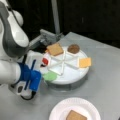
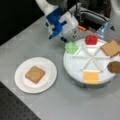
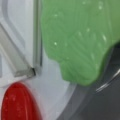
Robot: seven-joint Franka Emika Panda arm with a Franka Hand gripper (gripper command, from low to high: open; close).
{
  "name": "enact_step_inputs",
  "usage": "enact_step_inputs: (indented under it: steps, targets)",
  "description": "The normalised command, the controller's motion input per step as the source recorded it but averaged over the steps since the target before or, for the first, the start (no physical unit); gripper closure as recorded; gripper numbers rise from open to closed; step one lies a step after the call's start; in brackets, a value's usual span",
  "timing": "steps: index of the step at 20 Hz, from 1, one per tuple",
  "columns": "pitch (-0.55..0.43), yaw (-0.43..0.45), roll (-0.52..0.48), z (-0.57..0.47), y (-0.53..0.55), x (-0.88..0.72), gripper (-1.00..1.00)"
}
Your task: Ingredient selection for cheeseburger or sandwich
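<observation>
The green lettuce piece lies at the rim of the white sectioned tray, overhanging its edge. My gripper, with blue parts, hangs right beside the lettuce; its fingers do not show in the wrist view. Beside the lettuce sits the red tomato disc. The tray also holds a toast square, a dark patty and a cheese square. One toast square lies alone on the round white plate.
A grey metal fixture stands just behind the tray, and an upright pole rises behind it. The grey table ends at a dark perforated board at a front view's bottom left.
</observation>
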Motion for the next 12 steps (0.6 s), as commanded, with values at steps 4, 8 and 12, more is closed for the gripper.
enact_step_inputs:
  steps: [4, 8, 12]
  targets:
    - [0.023, 0.263, 0.562, -0.15, -0.40, 0.35, -1.00]
    - [0.031, 0.182, 0.547, -0.13, -0.33, 0.32, -1.00]
    - [0.020, 0.110, 0.495, -0.09, -0.25, 0.29, -1.00]
